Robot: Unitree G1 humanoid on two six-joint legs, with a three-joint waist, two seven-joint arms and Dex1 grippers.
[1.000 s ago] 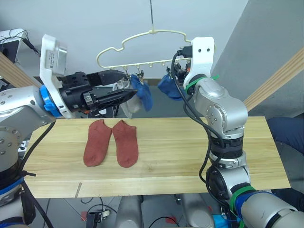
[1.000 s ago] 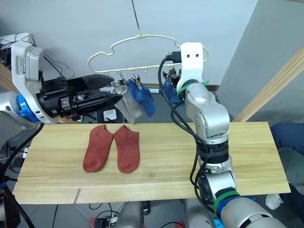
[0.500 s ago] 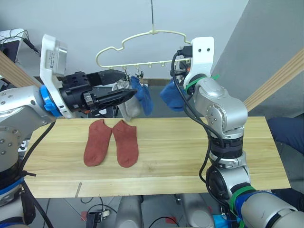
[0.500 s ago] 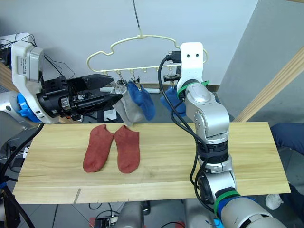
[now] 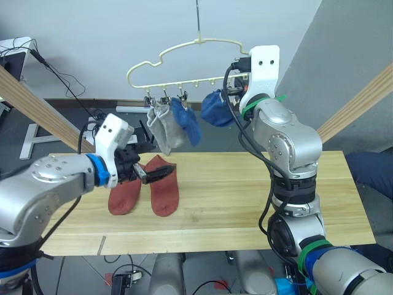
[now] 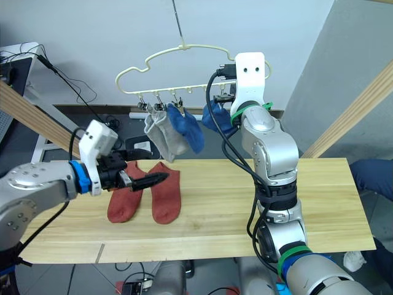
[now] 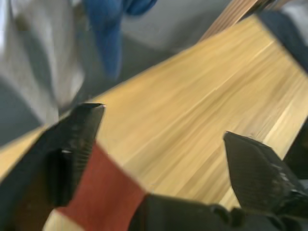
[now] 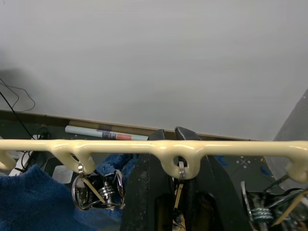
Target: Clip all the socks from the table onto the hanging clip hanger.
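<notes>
Socks are dividing between hanger and table: two grey socks and one blue sock are hanging clipped on the cream clip hanger, and a second blue sock is bunching at a clip beside my right gripper. That gripper is sitting up at the hanger bar with its fingers pressed together around a clip; whether the blue sock is secured I cannot tell. Two rust-red socks are lying flat side by side toward the table's left end. My left gripper is moving down toward them, fingers spread apart, empty. Step in hand, I judge: picking up a red sock. Next move calls for lowering and pinching one cuff only.
</notes>
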